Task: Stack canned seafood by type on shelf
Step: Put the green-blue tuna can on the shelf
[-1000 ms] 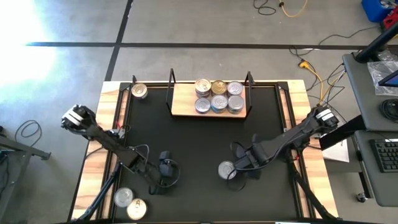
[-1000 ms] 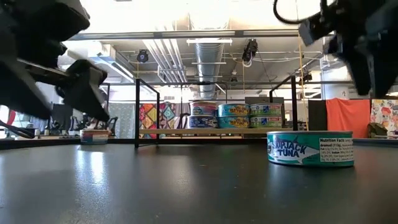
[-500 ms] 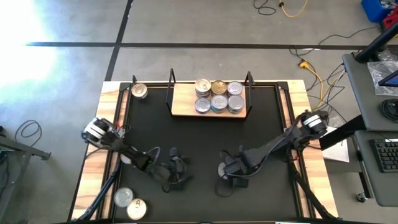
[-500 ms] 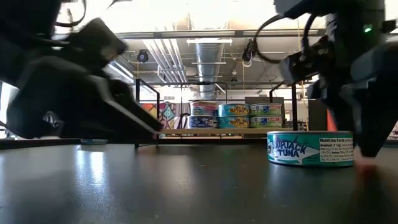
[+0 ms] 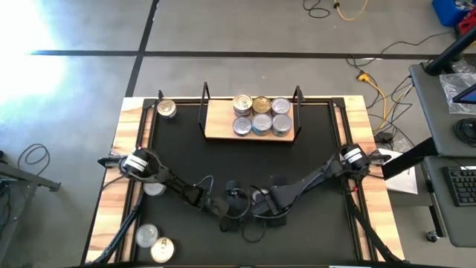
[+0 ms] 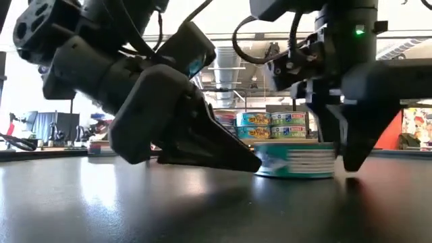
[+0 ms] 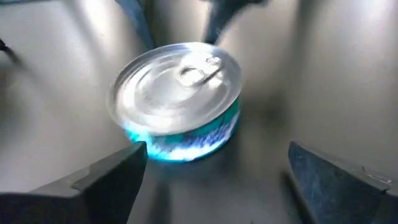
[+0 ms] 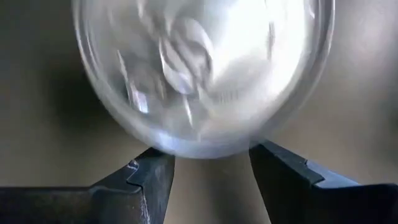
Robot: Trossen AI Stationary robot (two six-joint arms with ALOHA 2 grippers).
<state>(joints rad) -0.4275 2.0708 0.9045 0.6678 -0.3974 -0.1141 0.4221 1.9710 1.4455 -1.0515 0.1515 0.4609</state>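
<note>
Both grippers meet over a teal-labelled tin (image 7: 177, 102) on the table's (image 5: 312, 160) near middle: the left gripper (image 7: 214, 180) gapes wide beside it, the right gripper (image 8: 211, 180) half-spread behind it, neither gripping. The shelf (image 5: 219, 126) holds more than six tins.

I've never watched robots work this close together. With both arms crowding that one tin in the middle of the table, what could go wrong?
Both the left gripper, open, and the right gripper close in on the same tin, so the arms might collide. A finger could also knock the tin sliding. Later, a clumsy placement might topple the stacked tins on the shelf.
</note>
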